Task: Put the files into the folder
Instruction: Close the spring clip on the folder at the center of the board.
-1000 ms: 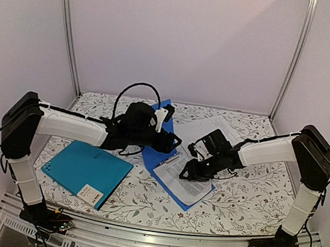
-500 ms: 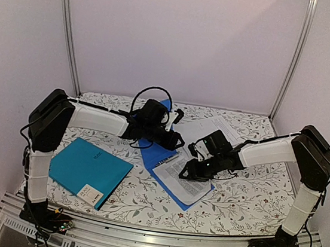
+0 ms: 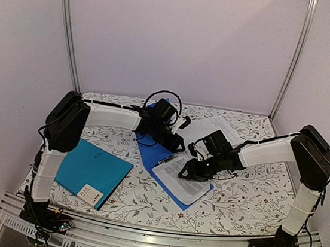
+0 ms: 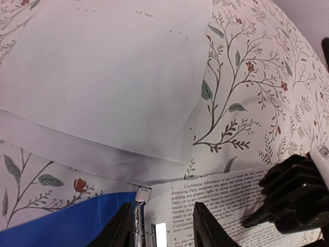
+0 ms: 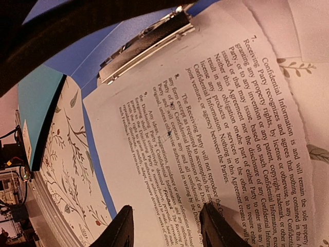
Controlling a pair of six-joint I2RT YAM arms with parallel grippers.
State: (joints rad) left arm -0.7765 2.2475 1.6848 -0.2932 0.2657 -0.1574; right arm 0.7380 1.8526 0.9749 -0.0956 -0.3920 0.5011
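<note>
— Where is the teal folder (image 3: pixel 90 170)?
— It lies shut and flat on the table (image 3: pixel 234 198) at the front left, with a white label (image 3: pixel 90 194) on its near corner. It is well apart from both grippers, and nothing shows inside it.
— And the papers?
— One printed sheet (image 3: pixel 181 177) lies in the open blue folder (image 3: pixel 151 152) at the middle of the table. Its top edge is at the metal clip (image 5: pixel 146 49); I cannot tell if the clip pins it. More white paper (image 3: pixel 212 129) lies on the table just behind the blue folder.
— The left gripper (image 4: pixel 162 229)?
— It hangs over the clip end of the blue folder, jaws a little apart, with nothing between them.
— The right gripper (image 5: pixel 167 229)?
— It is low over the printed sheet, jaws parted and gripping nothing, with lines of text showing between its fingers
</note>
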